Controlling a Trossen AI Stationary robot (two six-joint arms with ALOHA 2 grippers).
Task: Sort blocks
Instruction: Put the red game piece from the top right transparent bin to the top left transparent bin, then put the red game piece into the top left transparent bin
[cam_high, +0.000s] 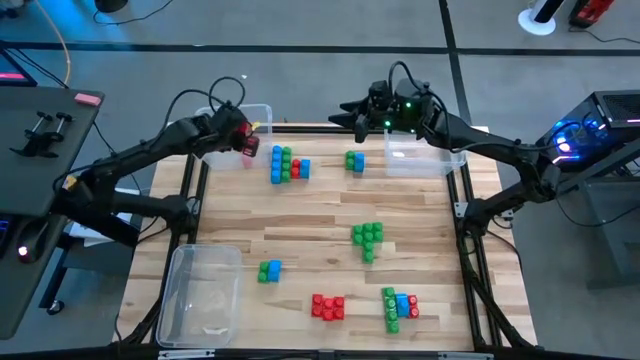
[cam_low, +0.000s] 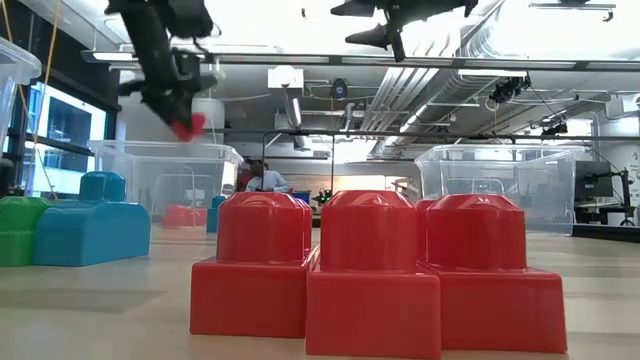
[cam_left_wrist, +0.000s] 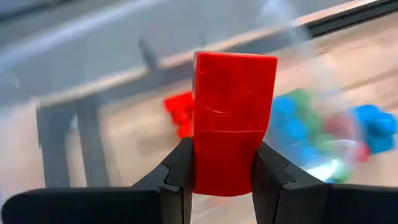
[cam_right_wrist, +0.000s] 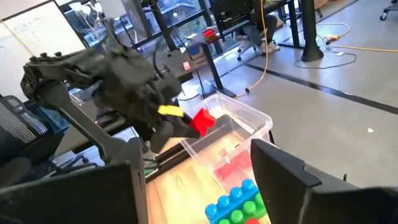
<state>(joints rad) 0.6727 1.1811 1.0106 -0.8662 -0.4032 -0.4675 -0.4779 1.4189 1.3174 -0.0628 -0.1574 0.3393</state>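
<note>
Left wrist view — left gripper (cam_left_wrist: 224, 180) clamped on red block (cam_left_wrist: 233, 118).

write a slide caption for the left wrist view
Left gripper shut on a red block, held above the table with more blocks blurred beyond.

Wooden table (cam_high: 300, 225), blocks (cam_high: 367, 238) (clustered), clear bins (cam_high: 203, 292)

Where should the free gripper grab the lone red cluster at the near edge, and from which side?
Probably straight from above. The red cluster lies flat on the table, clear of the mixed cluster beside it. Close the right gripper, now open, across the cluster's shorter span on its flat side walls; the studded tops give poor purchase.
</note>
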